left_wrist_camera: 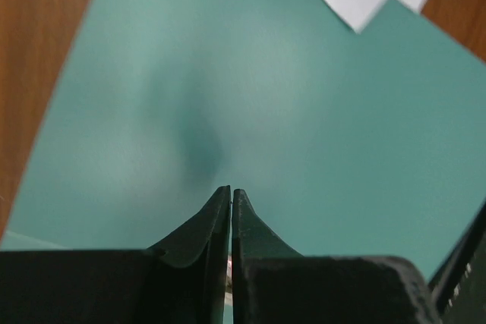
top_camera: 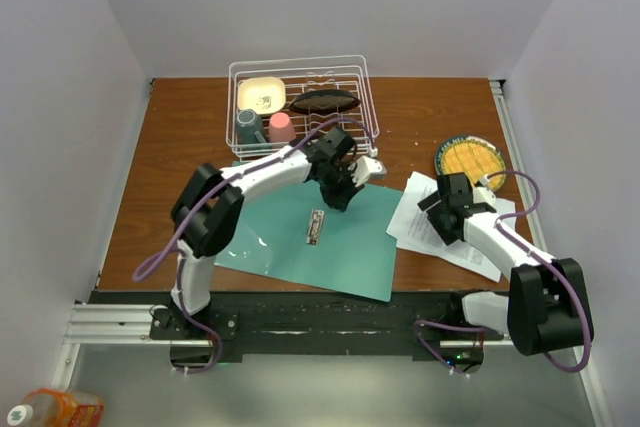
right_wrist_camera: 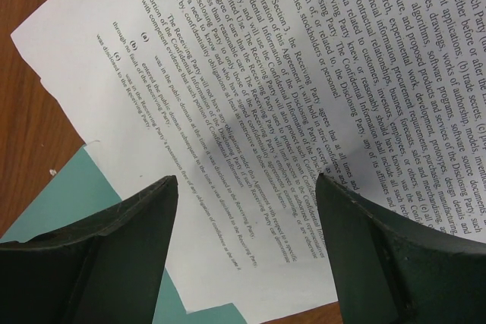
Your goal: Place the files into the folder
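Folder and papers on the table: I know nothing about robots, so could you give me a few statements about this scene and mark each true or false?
1. The green folder lies open and flat on the table. True.
2. The papers sit fully inside the folder. False: they lie mostly on the table to its right, with only a corner overlapping its edge.
3. The left gripper is wide open. False: its fingers are together, above the folder.
4. The right gripper is open over the papers. True.
5. The wire rack at the back is empty. False: it holds cups and a dish.
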Motion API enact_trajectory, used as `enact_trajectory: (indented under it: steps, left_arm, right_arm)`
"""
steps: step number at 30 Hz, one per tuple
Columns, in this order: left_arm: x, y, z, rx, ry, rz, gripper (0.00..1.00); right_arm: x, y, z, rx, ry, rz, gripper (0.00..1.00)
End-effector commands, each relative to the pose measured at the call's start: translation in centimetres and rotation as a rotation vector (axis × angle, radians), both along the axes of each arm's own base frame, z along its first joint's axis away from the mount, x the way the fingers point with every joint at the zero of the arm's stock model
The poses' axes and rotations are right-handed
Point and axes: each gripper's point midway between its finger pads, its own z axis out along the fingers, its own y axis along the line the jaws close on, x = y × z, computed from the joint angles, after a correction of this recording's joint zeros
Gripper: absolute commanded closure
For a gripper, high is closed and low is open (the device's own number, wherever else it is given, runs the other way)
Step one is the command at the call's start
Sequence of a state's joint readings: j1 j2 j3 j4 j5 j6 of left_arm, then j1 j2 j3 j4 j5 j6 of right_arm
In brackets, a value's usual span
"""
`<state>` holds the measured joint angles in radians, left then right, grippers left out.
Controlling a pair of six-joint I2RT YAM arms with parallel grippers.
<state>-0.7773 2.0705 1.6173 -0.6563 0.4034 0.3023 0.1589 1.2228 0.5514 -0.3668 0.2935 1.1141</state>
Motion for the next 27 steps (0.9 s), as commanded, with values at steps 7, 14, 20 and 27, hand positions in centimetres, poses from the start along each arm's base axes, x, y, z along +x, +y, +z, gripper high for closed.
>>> enact_trajectory:
  steps: [7, 14, 20, 27]
  left_arm:
    - [-10.3, 3.7, -2.0, 0.069, 0.178, -0.3, 0.88]
    - [-10.5, 3.2, -4.2, 0.065, 0.182, -0.275, 0.87]
    - [-9.2, 1.2, -5.4, 0.032, 0.176, -0.21, 0.88]
    - [-8.5, -1.4, -2.7, -0.079, 0.206, -0.182, 0.81]
  right_arm:
    - [-2.3, 0.2, -1.6, 0.011, 0.077, 0.008, 0.23]
    - [-1.9, 0.9, -0.9, -0.001, 0.055, 0.047, 0.23]
    - [-1.2, 4.0, 0.1, 0.001, 0.03, 0.108, 0.24]
    - [-0.6, 5.5, 0.1, 0.012, 0.034, 0.126, 0.24]
